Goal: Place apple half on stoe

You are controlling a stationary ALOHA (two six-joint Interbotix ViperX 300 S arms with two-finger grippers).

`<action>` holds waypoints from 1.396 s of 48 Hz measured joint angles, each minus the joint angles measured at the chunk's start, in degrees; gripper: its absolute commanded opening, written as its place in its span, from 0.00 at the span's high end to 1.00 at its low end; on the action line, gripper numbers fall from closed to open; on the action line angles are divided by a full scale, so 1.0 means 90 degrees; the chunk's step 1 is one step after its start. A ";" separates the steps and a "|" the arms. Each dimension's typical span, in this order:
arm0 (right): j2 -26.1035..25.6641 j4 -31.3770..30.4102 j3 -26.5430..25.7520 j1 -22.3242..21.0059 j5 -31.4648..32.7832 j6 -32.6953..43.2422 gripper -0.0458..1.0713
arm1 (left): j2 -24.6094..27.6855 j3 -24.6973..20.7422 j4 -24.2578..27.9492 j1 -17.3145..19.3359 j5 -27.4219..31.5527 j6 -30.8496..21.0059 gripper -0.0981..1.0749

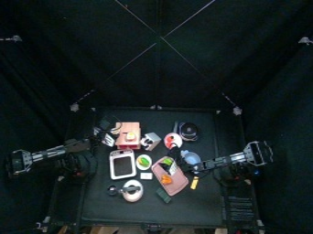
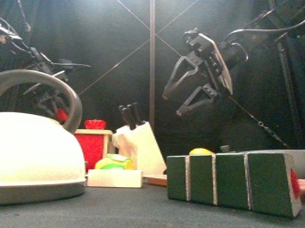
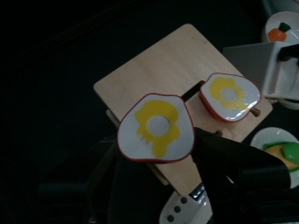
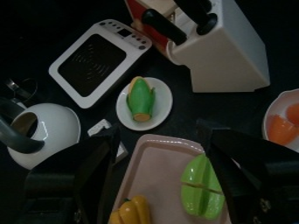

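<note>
While no writing is legible, the right hand (image 4: 163, 179) hangs open and empty over the green toy vegetable (image 4: 201, 184).

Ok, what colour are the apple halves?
White flesh with yellow around the centre and a red skin edge, both apple halves; the left wrist view shows them best.

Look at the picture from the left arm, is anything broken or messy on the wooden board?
Nothing looks broken or spilled. One apple half lies cut side up on the wooden board, near one edge. It is one of two toy halves of one apple, so being apart is normal. The left gripper holds the other half.
</note>
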 measured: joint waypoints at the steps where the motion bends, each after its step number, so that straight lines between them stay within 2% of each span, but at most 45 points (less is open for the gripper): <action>1: 0.0000 -0.0010 0.0000 -0.0010 0.0000 0.0010 0.07 | -0.0010 0.0000 -0.0010 -0.0029 0.0000 0.0000 0.18; 11: 0.0000 -0.0010 0.0000 -0.0020 0.0000 0.0010 0.07 | -0.0068 0.0000 -0.0117 -0.0596 0.0010 0.0020 0.18; 16: 0.0000 0.0000 0.0000 -0.0020 0.0000 0.0000 0.07 | -0.0146 0.0029 -0.0166 -0.1113 0.0000 0.0039 0.18; 25: 0.0000 -0.0010 -0.0010 -0.0020 0.0000 0.0000 0.07 | -0.0234 0.0195 -0.0176 -0.2373 -0.0156 0.0029 0.18; 36: 0.0000 0.0000 0.0000 -0.0010 -0.0010 0.0010 0.07 | -0.0176 0.0791 -0.0322 -0.3301 -0.0703 0.0020 0.18; 42: 0.0000 -0.0010 0.0000 -0.0010 0.0000 0.0010 0.07 | -0.0146 0.1074 -0.0576 -0.3496 -0.1123 0.0020 0.18; 48: 0.0020 0.0000 0.0000 -0.0010 0.0000 0.0010 0.07 | -0.0029 0.1221 -0.0869 -0.3496 -0.1416 0.0020 0.18; 67: 0.0059 0.0000 0.0000 -0.0010 0.0000 0.0010 0.07 | 0.0791 0.1270 -0.1025 -0.3496 -0.1631 0.0029 0.18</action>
